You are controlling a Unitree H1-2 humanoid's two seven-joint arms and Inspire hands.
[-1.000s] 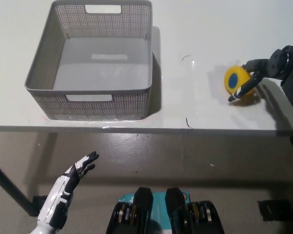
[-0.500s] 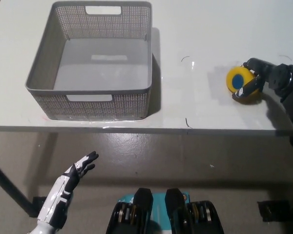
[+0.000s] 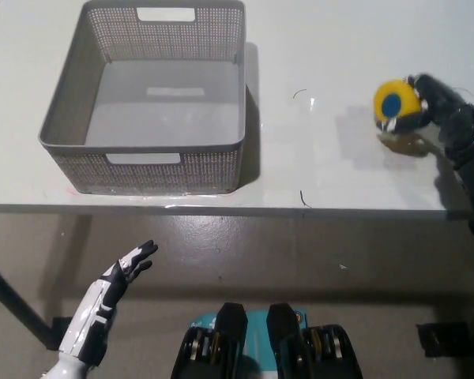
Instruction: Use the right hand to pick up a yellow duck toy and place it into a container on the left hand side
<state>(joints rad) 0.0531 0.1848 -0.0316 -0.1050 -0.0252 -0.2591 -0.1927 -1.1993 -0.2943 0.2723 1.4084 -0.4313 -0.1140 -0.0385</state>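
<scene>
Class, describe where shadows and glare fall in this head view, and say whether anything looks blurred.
Head view: the basket casts a soft shadow to its right on the table; a shadow lies under the duck held in the right hand; faint glare runs along the table's front edge; the right hand is slightly soft.

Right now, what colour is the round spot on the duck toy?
Blue, on the yellow duck toy held by the black right hand; head view.

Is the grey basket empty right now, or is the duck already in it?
Empty. The basket shows only its bare floor, and the duck is off to the right, held in the right hand.
</scene>
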